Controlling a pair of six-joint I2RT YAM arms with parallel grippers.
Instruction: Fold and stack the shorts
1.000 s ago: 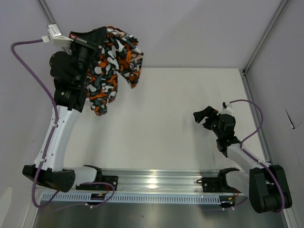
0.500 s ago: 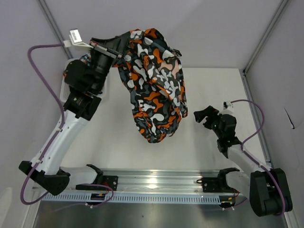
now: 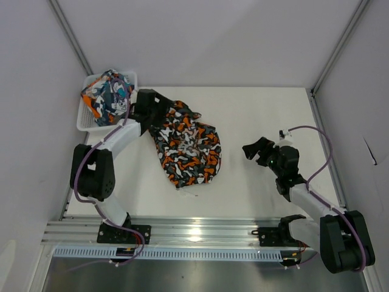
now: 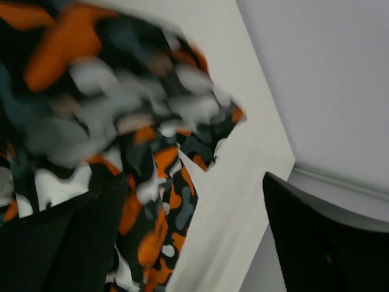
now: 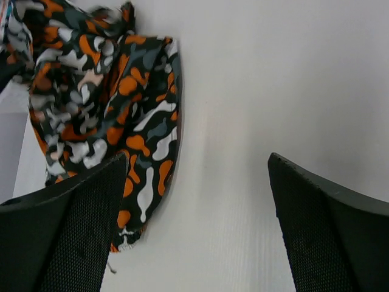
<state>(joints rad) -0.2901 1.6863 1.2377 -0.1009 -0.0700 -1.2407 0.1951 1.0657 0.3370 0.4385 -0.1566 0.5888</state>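
Now my left hand (image 3: 155,113) sits low, jaws spread, beside the camouflage shorts (image 3: 189,149); my right hand (image 3: 252,149) hovers wide, empty.

blurred camouflage shorts (image 4: 121,140) lie on the white table (image 4: 243,158) — dark fingers (image 4: 316,243) apart.

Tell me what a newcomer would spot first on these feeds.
The camouflage shorts lie in a crumpled heap left of centre on the table, with the left gripper open at their far-left edge. The teal-print shorts sit bunched in the white basket at the far-left corner, while the right gripper hangs open and empty on the right.
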